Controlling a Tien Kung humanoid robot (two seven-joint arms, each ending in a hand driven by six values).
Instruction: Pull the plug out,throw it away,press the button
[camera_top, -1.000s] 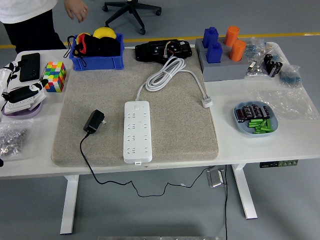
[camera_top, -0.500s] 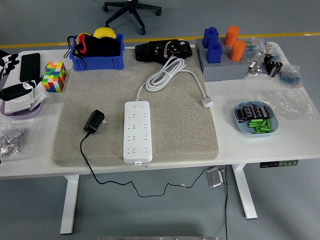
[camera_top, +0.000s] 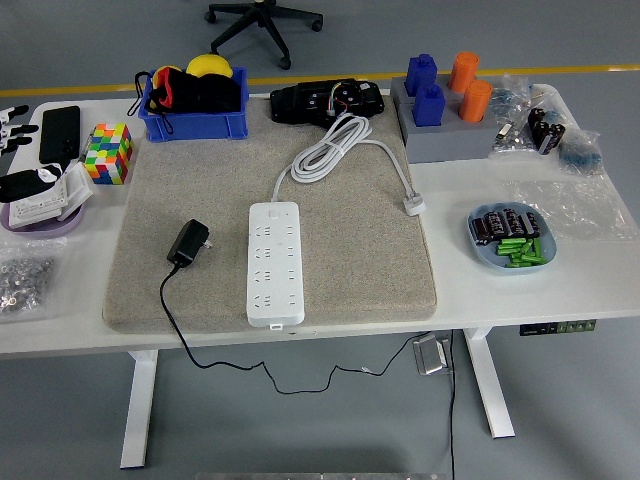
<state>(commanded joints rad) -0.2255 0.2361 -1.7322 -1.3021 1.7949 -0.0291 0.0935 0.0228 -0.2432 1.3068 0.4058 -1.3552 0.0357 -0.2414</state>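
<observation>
Since a moment ago only the left hand has slid further out — grip unclear — while the black plug lies beside the power strip.

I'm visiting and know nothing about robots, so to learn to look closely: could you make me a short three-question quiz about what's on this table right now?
1. True or false: the black plug is pushed into the white power strip.
2. What lies in the blue dish on the right side of the table?
A. black and green small parts
B. a coloured cube
C. a coiled cable
3. Fill in: the power strip lies on a grey ____.

Key
1. False: the plug lies on the mat, left of the strip and apart from it.
2. A
3. mat
</observation>
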